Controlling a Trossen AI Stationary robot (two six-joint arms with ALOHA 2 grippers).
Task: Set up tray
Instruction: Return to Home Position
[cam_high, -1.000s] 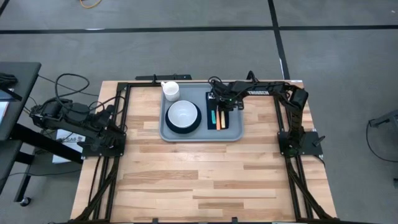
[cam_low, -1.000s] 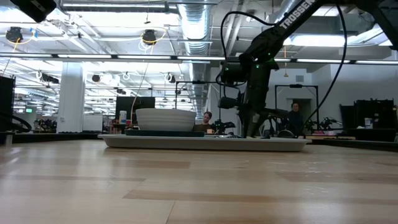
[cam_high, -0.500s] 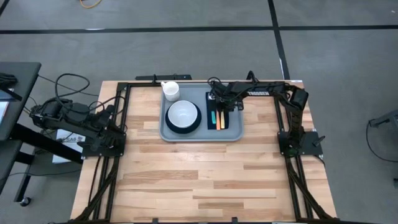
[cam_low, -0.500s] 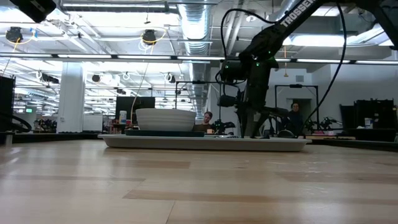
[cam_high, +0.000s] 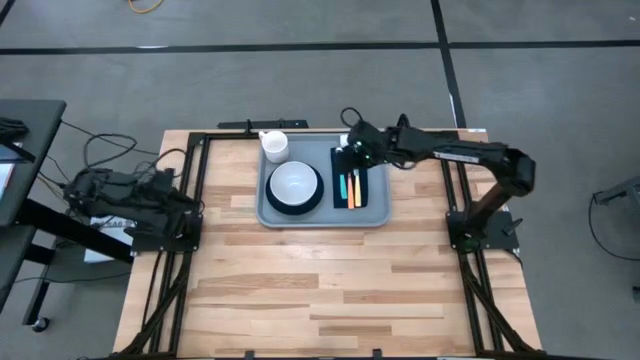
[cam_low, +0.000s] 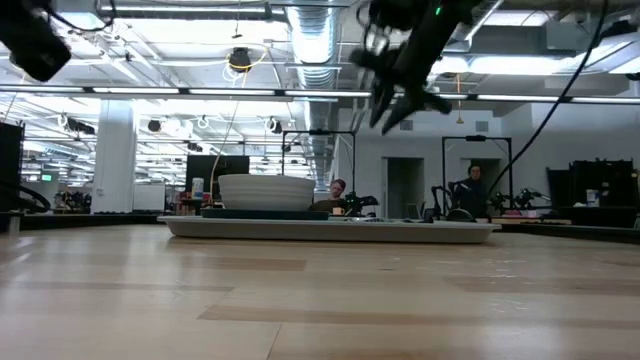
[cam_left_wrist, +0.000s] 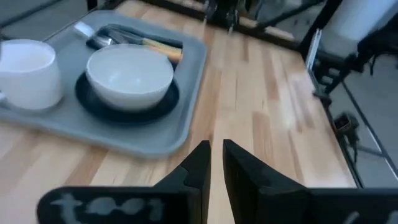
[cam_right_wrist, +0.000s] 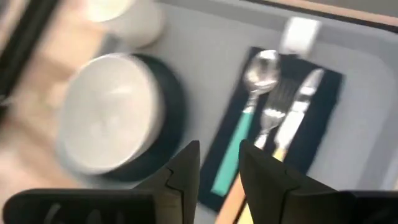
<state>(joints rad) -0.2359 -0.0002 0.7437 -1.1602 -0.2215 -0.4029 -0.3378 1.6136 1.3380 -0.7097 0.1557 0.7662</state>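
The wooden table (cam_high: 330, 290) stretches in front of the tray (cam_high: 327, 216), which sits flat on the table's far half. Off the tray's left side, by the table's edge, the left gripper (cam_left_wrist: 215, 149) points toward the tray, its fingers nearly together with only a thin slit between them, gripping nothing. On the tray's left part a white bowl (cam_high: 295, 182) stands on a dark navy plate (cam_high: 271, 196), with a white cup (cam_high: 275, 146) at the tray's far left corner. On the tray's right part a dark napkin (cam_high: 337, 160) carries a teal-handled spoon (cam_right_wrist: 249, 124), an orange fork (cam_right_wrist: 272, 112) and a yellow knife (cam_right_wrist: 298, 106) side by side, the knife closest to the tray's right rim. Above the tray's far right corner the right gripper (cam_right_wrist: 219, 149) hangs well clear, fingers apart and empty. Beyond the tray, one person (cam_low: 336, 190) and another (cam_low: 474, 185) show in the room.
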